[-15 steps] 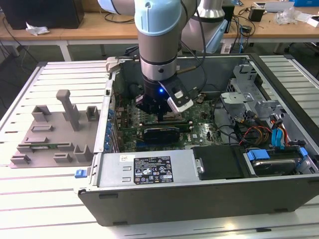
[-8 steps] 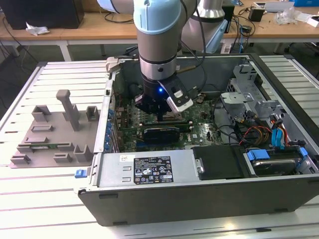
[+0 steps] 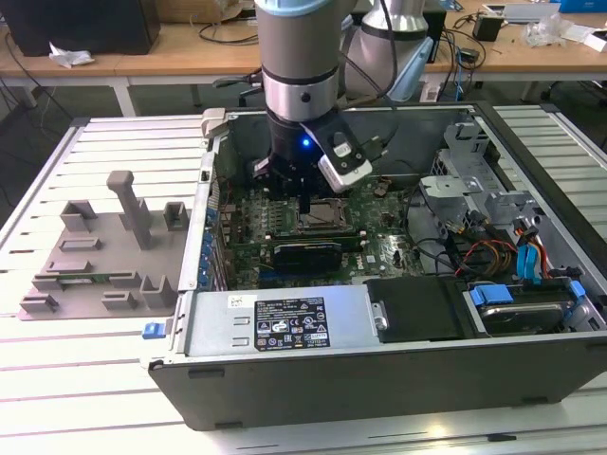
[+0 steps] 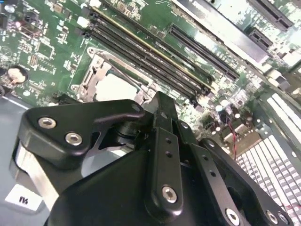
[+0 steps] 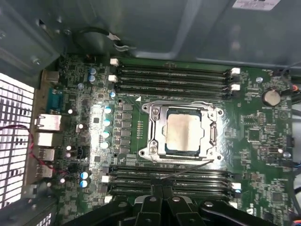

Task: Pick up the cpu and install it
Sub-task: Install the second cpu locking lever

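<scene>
Sitting seated in the socket, the cpu lies just beyond the gripper, whose jaws are pressed together, empty.

A white slatted table carries the whole scene, its long ribs running across the exterior view. Sitting directly on it, toward the exterior view's left, is a grey fixture tray with upright posts and blocks, well apart from the table's near edge. Just beside it, filling the middle and the exterior view's right, lies an open computer case flat on its side, its grey metal wall facing the camera and its inside open upward. Tray and case sit close together, the case's corner just beside the tray's edge. Bare slats show in front of both.
</scene>
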